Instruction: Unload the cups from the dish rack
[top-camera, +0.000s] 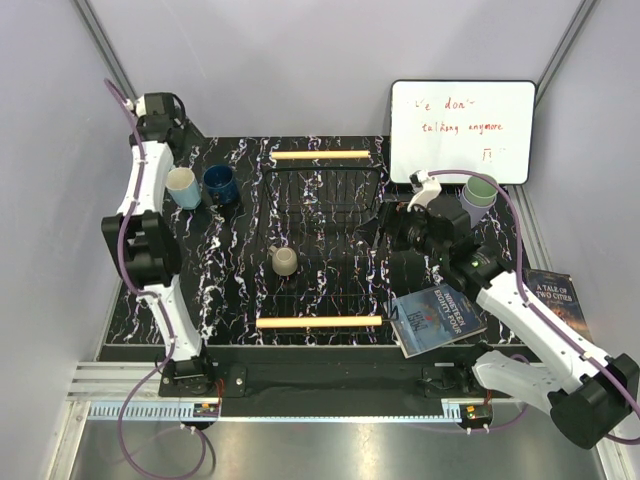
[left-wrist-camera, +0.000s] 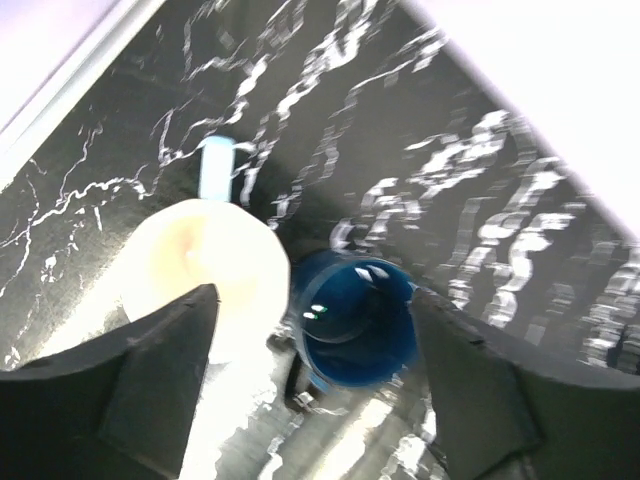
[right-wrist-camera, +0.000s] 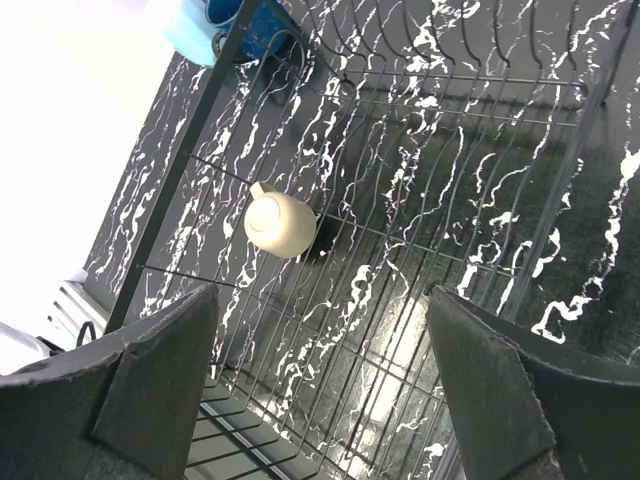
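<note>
"Cups, where?"
"Beige mug in dish rack. Lt blue mug & navy mug on table beside it."
"Grippers?"
"Left gripper, right gripper: both wide apart, holding nothing."
"Writing?"
"Whiteboard: 'talking anymore'. Book: 'A TALE OF TWO CITIES'."

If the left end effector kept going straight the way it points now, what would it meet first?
Probably the dark navy blue mug, which sits nearly centred in the opening of the left end effector. The light blue mug beside it might get clipped too, though depth is unclear.
</note>
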